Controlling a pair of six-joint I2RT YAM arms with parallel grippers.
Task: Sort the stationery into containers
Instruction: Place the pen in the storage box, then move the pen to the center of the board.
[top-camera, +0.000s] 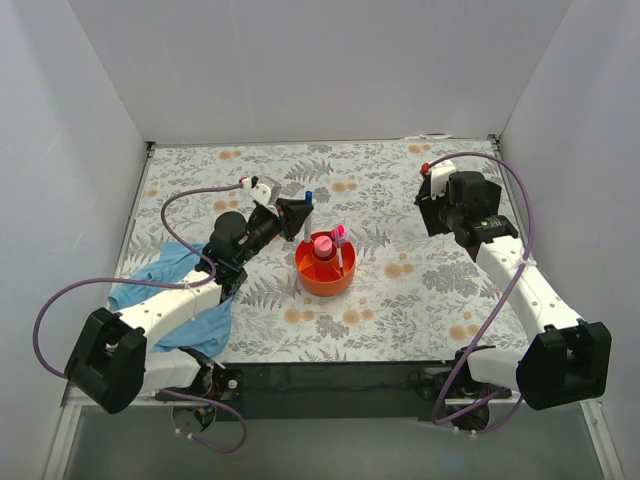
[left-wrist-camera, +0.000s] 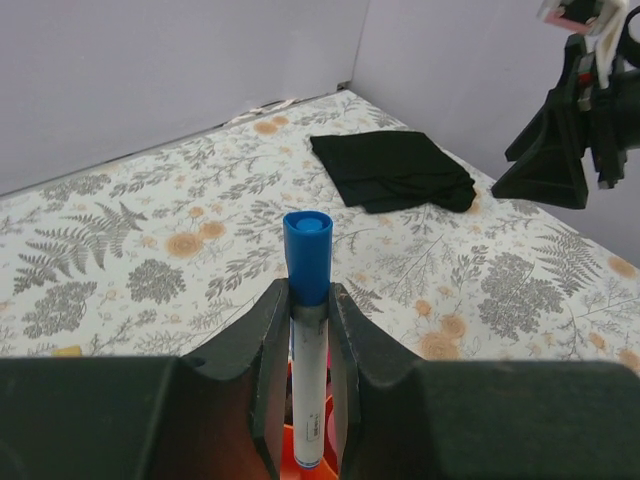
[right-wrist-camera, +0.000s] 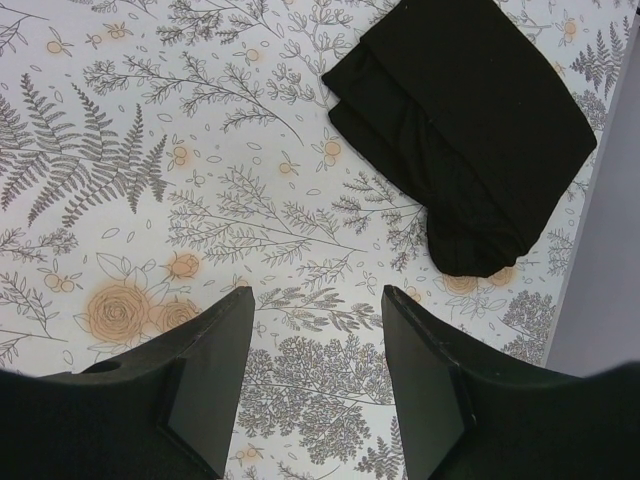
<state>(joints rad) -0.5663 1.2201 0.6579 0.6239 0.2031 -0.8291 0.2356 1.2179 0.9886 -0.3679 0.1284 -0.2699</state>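
My left fingers (left-wrist-camera: 272, 340) are narrow, pinched on a white pen (left-wrist-camera: 307, 255) just below its blue cap. The pen's lower end hangs over the orange organizer (top-camera: 318, 285). My right fingers (right-wrist-camera: 215, 370) stand wide with nothing between them, well to the right of the organizer, above bare desk (right-wrist-camera: 150, 120) near a black cloth (right-wrist-camera: 470, 130).

The grip sits high on the barrel, so I judge the pen could swing or slip. If I let go too early, its tip may strike the rim or a divider and skip out, or knock the pink highlighter (top-camera: 340, 235) standing inside.

Around the organizer the desk is open on every side. The blue cloth (top-camera: 165, 290) lies to its near left under my arm, and the walls (top-camera: 300, 60) stand well back.
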